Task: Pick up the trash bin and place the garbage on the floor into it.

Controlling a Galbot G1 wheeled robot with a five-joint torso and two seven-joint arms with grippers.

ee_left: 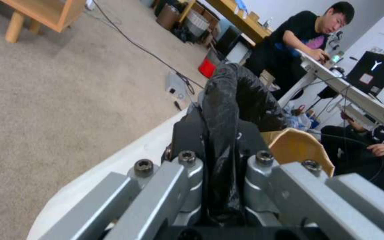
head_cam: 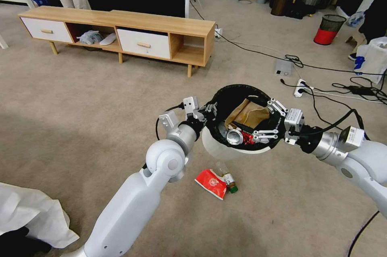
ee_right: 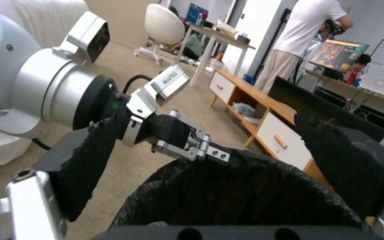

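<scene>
The trash bin (head_cam: 225, 150), white with a black bag folded over its rim, hangs above the carpet in front of me. My left gripper (head_cam: 206, 112) is shut on its near-left rim; the left wrist view shows my left gripper (ee_left: 221, 136) pinching the bag, beside the bin's white wall (ee_left: 125, 160). Inside lie a brown paper bag (head_cam: 248, 113) and a crushed can (head_cam: 234, 136). My right gripper (head_cam: 271, 122) stands open over the bin's right side, holding nothing. Its wrist view shows its wide-apart pads (ee_right: 85, 160) above the bag (ee_right: 236, 193). A red packet (head_cam: 211, 182) and a small brown bottle (head_cam: 229, 177) lie on the floor below.
A low wooden cabinet (head_cam: 121, 31) stands at the back left. Black cables and a white power strip (head_cam: 300, 87) run across the floor on the right, with a red-based mesh bin (head_cam: 328, 29) behind them. A white cloth (head_cam: 32, 216) lies at the lower left.
</scene>
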